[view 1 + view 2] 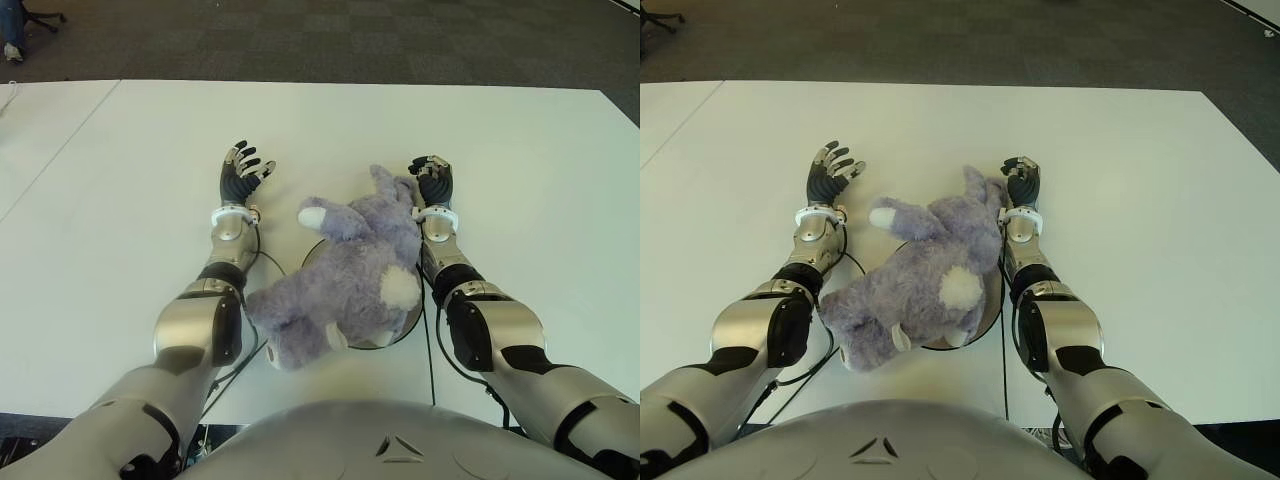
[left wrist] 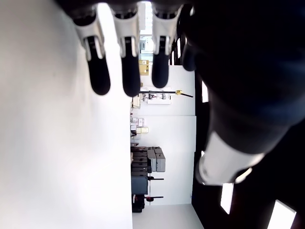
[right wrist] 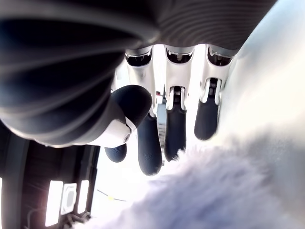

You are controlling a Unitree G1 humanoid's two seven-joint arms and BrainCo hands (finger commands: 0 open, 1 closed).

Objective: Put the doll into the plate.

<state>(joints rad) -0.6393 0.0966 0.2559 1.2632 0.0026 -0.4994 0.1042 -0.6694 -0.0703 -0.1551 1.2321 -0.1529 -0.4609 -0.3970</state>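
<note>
The doll [image 1: 350, 270], a purple plush animal with a white patch, lies sprawled over a dark round plate [image 1: 408, 325]; only the plate's rim shows around it. Its head end hangs over the plate's near-left edge onto the table. My left hand [image 1: 240, 170] is to the left of the doll, apart from it, with fingers [image 2: 126, 62] spread and holding nothing. My right hand [image 1: 432, 178] is at the doll's far right, beside its ear. Its fingers [image 3: 174, 129] are extended just above the doll's fur [image 3: 214, 191], not closed on it.
The white table [image 1: 120, 200] stretches wide on both sides and beyond the hands. Thin black cables [image 1: 262, 262] run along both forearms onto the table. Dark carpet [image 1: 330, 40] lies past the far edge.
</note>
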